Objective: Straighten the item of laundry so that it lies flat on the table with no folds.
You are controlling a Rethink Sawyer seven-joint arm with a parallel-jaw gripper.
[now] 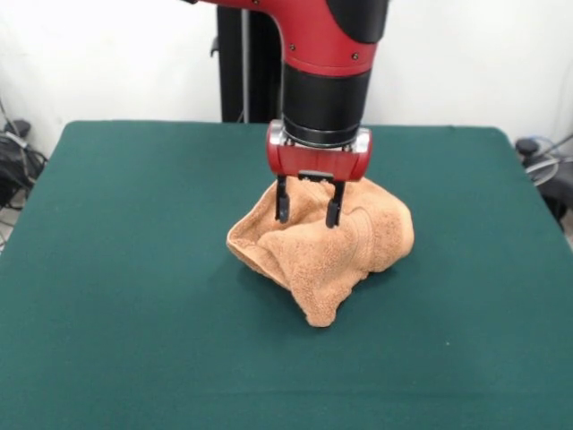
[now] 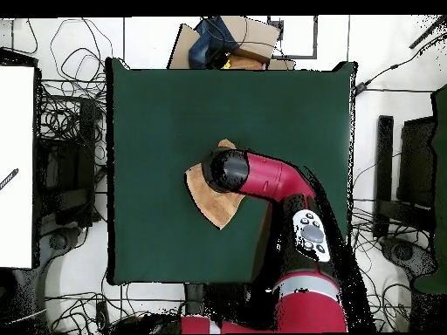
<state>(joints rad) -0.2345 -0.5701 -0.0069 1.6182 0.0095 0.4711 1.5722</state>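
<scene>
Right now, from the front, the red and black arm [image 1: 327,63] comes straight down over the middle of the green desk [image 1: 116,296]. Its hand [image 1: 308,202] has two thin black fingers [image 1: 283,199] pointing down, and they stand a little apart with nothing between them. The tips are not squeezing the cloth, but I cannot tell if they are resting there or just above it. The towel is a soft orange-tan lump (not flat at all). It is bunched up high under the hand, with a rolled edge on one side and a pointy corner hanging toward the front of the desk.

From above, the arm covers most of the towel [image 2: 212,205]. Only a pointed piece peeks out beside the round black end of the arm [image 2: 262,179], and a tiny bit shows above it. The towel sits near the middle of the desk [image 2: 148,113], a little toward the robot's side. Lots of wires [image 2: 74,96] lie on the floor around the desk.
</scene>
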